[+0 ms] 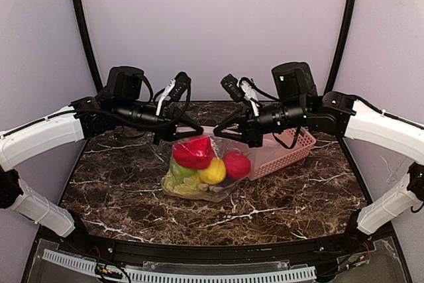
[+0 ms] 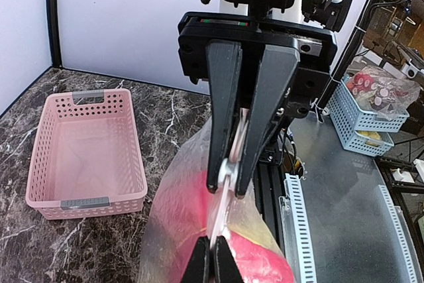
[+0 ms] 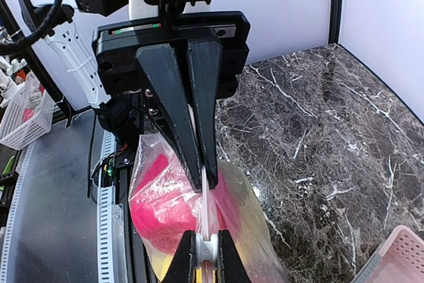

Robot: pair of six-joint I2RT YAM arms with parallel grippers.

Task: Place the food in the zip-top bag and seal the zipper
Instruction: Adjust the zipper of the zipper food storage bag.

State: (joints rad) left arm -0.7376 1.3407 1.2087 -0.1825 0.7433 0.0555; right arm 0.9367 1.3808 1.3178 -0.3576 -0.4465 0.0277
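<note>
The clear zip-top bag point(image 1: 228, 187) hangs between my two grippers, its bottom resting on the marble table point(image 1: 119, 190). Inside it is the food: a red bell pepper point(image 1: 193, 152), a yellow piece point(image 1: 212, 171), a red round piece point(image 1: 237, 165) and green leafy cabbage point(image 1: 182, 175). My left gripper point(image 2: 212, 242) is shut on the zipper point(image 2: 230, 211) along the bag's top edge. Facing it a short way along the strip, my right gripper point(image 3: 207, 238) is shut on the zipper point(image 3: 208, 207), with a small white slider point(image 3: 207, 248) between its fingers. Red food shows through the bag point(image 3: 159, 190) below.
The pink lattice basket point(image 1: 291, 150) stands empty just behind the bag on the right, under my right arm; it shows in the left wrist view as the pink basket point(image 2: 86, 157). Off the table stand blue bins point(image 2: 371, 114) and a white bin point(image 3: 26, 107).
</note>
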